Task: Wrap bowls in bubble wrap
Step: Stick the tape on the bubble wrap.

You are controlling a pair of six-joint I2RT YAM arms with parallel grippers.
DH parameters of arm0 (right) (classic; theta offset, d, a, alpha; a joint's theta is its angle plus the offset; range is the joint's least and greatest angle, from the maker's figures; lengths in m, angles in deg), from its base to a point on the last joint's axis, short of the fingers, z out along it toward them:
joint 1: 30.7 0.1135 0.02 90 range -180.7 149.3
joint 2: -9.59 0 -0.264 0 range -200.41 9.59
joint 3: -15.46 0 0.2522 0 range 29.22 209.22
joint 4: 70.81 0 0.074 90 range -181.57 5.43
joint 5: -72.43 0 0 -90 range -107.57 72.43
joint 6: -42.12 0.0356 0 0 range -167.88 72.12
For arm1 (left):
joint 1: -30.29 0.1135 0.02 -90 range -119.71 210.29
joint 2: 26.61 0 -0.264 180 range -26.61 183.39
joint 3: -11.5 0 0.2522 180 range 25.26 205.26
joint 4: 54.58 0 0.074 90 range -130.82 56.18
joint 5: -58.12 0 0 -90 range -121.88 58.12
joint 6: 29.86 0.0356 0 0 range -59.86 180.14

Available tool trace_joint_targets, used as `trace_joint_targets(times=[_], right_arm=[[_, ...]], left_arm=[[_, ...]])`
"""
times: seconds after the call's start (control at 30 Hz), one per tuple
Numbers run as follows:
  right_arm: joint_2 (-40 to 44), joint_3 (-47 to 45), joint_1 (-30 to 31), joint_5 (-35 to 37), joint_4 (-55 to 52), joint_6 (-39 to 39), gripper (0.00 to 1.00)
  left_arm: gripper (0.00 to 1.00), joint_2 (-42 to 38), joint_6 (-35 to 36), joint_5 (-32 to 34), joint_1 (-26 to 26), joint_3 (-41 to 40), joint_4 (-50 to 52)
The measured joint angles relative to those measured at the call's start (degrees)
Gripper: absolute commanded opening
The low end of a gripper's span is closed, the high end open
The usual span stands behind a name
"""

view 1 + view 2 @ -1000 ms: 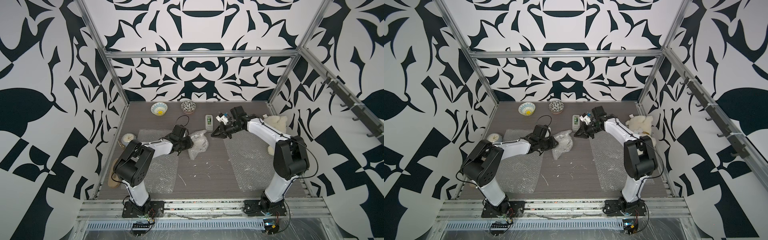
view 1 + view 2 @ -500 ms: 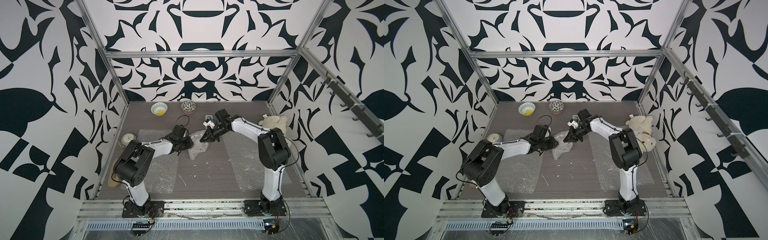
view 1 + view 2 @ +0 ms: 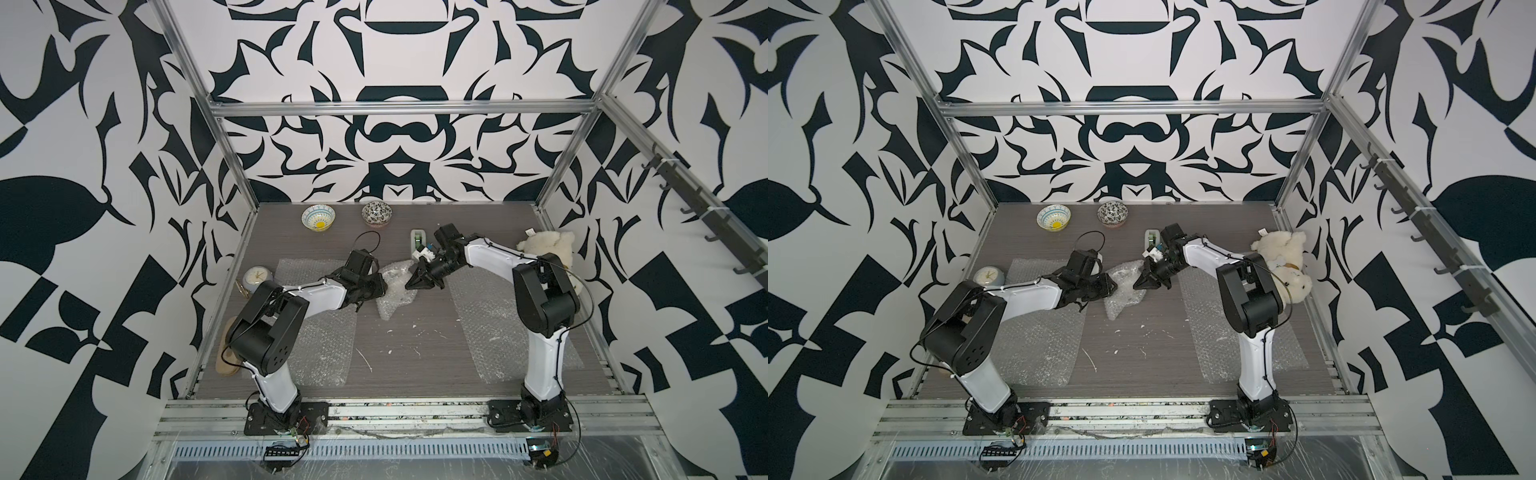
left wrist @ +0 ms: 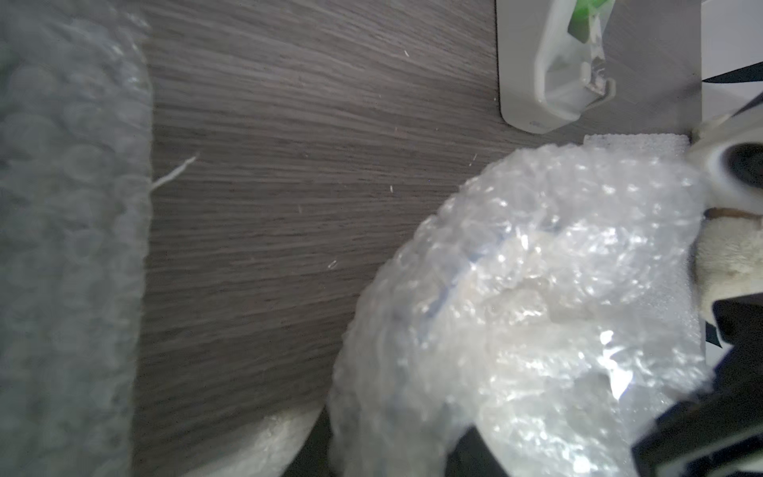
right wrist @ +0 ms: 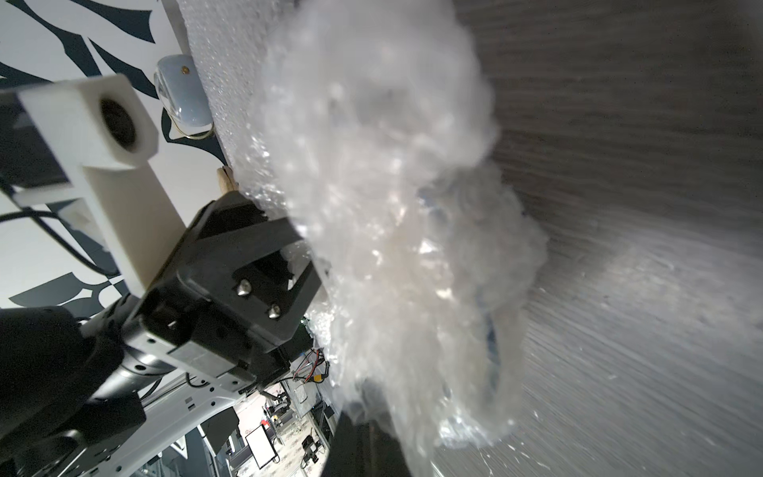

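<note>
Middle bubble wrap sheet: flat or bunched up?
Bunched up. The middle bubble wrap is a crumpled, lumpy whitish bundle, while the left sheet and right sheet lie spread flat.

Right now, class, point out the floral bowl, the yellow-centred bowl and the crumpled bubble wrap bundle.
floral bowl (image 3: 377, 212), in a top view, on its patterned inside.
yellow-centred bowl (image 3: 319, 223), in a top view, on its yellow centre.
crumpled bubble wrap bundle (image 3: 397, 293), in a top view, on its middle.
</note>
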Motion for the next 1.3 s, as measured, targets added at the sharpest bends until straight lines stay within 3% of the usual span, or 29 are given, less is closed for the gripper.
trace_joint_targets(times=[0.63,0.87,1.13,1.3], right_arm=[[0.0,-5.2,0.0,-3.5,2.8,1.3,0.00],[0.7,-5.6,-0.4,-3.5,3.0,1.3,0.00],[0.7,-5.6,-0.4,-3.5,3.1,1.3,0.00],[0.7,-5.6,-0.5,-3.5,3.4,1.3,0.00]], left_arm=[[0.31,-0.7,0.5,1.1,-0.6,0.1,1.7],[0.37,-1.1,1.1,1.7,-0.7,1.2,3.1],[0.45,-8.2,1.9,4.2,-0.7,2.0,7.6],[0.39,-13.9,2.1,5.3,-0.9,2.4,9.2]])
